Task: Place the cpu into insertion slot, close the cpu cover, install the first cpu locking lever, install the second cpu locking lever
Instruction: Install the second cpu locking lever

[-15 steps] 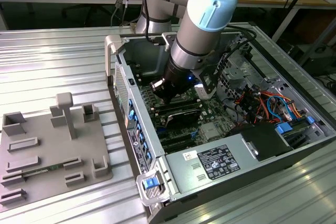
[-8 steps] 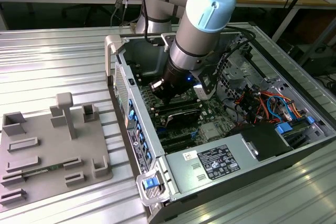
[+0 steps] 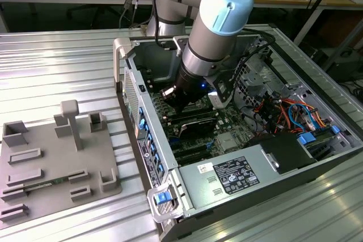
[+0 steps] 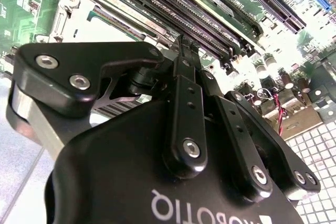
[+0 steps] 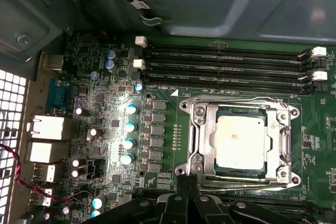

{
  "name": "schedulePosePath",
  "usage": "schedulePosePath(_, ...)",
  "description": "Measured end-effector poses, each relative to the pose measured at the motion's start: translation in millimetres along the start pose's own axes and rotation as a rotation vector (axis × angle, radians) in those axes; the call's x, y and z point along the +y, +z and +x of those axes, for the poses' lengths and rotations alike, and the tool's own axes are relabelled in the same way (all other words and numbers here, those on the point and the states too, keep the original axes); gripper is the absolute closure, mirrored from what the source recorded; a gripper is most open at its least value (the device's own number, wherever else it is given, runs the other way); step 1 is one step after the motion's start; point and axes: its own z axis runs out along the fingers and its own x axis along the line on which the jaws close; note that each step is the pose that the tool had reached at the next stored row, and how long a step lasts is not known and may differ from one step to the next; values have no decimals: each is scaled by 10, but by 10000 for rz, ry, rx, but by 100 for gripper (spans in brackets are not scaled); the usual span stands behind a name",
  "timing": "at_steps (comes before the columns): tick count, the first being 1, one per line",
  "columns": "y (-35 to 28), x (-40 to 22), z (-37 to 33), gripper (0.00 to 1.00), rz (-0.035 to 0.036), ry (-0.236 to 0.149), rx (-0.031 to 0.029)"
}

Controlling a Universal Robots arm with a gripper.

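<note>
1. The pincer (image 5: 185, 186) has its two fingers pressed together with nothing visible between them. In the first wrist view the tips meet just at the near edge of the socket assembly. In the second wrist view the same closed fingertips (image 4: 182, 51) point down at the motherboard.

2. The cpu (image 5: 241, 141) lies ahead and to the right of the fingertips, just beyond them. It sits flat inside the insertion slot (image 5: 215, 169), its pale metal top facing up.

3. The cpu cover (image 5: 199, 129), a silver frame, lies down around the chip, which shows through its window. Along the frame's edges run thin metal rods. I judge them to be the locking levers, but whether they are latched I cannot tell.

4. Count: one chip, one socket, one cover frame, one arm.

5. Farther beyond the socket from the pincer run four long memory slots (image 5: 226, 69), parallel to the socket's far edge.

6. In the exterior view the arm's wrist (image 3: 187, 86) reaches down into the open computer case (image 3: 170, 157), which lies on a ribbed metal bench (image 3: 68, 66) beside a grey fixture tray (image 3: 51, 168).
</note>
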Motion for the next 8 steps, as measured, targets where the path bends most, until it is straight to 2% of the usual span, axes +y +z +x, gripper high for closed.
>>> schedulePosePath(8, 26, 5, 1, 89, -52, 1, -4)
